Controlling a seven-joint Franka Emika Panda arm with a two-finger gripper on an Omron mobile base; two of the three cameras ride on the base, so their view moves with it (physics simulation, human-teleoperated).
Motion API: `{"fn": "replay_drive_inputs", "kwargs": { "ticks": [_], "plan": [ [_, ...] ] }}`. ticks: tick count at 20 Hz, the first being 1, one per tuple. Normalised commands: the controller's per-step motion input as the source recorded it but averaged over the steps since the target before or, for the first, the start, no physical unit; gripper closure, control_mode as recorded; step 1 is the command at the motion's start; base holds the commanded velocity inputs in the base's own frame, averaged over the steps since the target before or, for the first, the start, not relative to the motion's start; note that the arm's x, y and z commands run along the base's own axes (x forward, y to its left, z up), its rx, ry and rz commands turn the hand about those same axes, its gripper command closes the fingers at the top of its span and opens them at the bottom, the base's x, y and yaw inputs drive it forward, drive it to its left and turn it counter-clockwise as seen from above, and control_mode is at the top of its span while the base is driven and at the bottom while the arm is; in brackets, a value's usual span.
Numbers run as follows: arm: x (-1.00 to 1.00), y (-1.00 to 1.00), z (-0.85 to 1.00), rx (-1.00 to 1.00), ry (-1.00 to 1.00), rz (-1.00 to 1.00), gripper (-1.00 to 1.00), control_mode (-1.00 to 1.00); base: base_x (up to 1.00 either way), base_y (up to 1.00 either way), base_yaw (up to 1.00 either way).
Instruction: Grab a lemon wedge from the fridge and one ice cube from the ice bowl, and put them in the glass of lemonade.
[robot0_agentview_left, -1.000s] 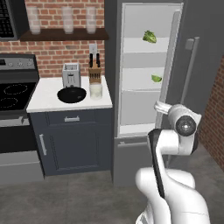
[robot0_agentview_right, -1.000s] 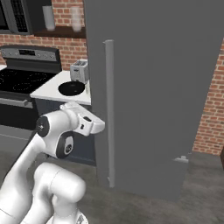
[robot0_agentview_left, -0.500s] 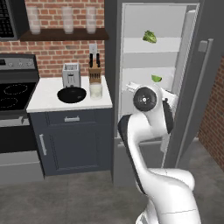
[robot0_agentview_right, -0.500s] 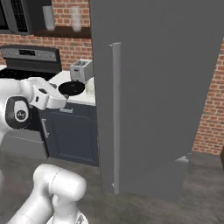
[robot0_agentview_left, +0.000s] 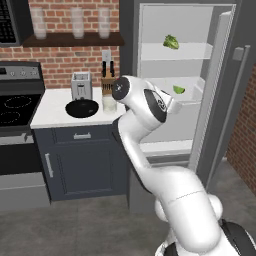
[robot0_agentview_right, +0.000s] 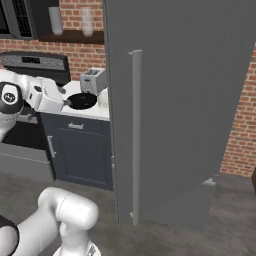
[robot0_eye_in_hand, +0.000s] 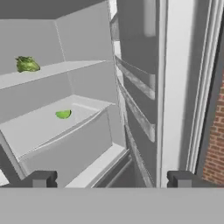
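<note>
Standing open, the tall dark grey fridge (robot0_agentview_left: 220, 115) shows its white inner shelves, and its door, with a long pale grey vertical bar handle (robot0_agentview_right: 135, 135), is swung out toward the right base camera. A small green lemon wedge (robot0_agentview_left: 178, 90) lies on the middle shelf, apart from a leafy green vegetable (robot0_agentview_left: 171, 42) on the shelf above; the hand view shows both, the wedge (robot0_eye_in_hand: 63, 114) lower and nearer than the leafy item (robot0_eye_in_hand: 27, 64).

The white arm bends in front of the fridge opening, and the end effector (robot0_eye_in_hand: 111, 178) points into the compartment with its two dark finger tips (robot0_eye_in_hand: 40, 179) spread wide and nothing between them, well apart from the wedge.

On the white desk (robot0_agentview_left: 50, 114) left of the fridge sits the wide, shallow, round black ice bowl (robot0_agentview_left: 82, 108), just in front of a silver toaster (robot0_agentview_left: 81, 85). Beside the bowl on its right stands the short clear glass of pale lemonade (robot0_agentview_left: 109, 103), near a wooden knife block (robot0_agentview_left: 107, 82). Three taller frosted glasses (robot0_agentview_left: 76, 22) line a dark wall shelf above. A black stove top (robot0_agentview_left: 16, 107) adjoins the desk on the left.
</note>
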Motion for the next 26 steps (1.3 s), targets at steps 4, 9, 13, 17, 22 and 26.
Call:
{"fn": "replay_drive_inputs", "kwargs": {
  "ticks": [4,9,13,17,22,26],
  "plan": [
    [0.47,-0.73,-0.31,0.0,0.0,0.0,-1.0,-1.0,0.0,0.0,0.0],
    [0.51,-0.74,-0.32,0.0,0.0,0.0,-1.0,-1.0,0.0,0.0,0.0],
    [0.58,-0.28,-0.1,0.0,0.0,-0.1,-1.0,-1.0,0.0,0.0,0.0],
    [0.36,-0.31,-0.07,0.0,0.04,-0.35,-1.0,-1.0,0.0,0.0,0.0],
    [0.1,-0.4,-0.02,0.0,0.02,-0.42,-1.0,-1.0,0.0,0.0,0.0],
    [0.0,-0.66,0.0,0.02,0.0,-0.2,-1.0,-1.0,0.0,0.0,0.0]
  ]
}}
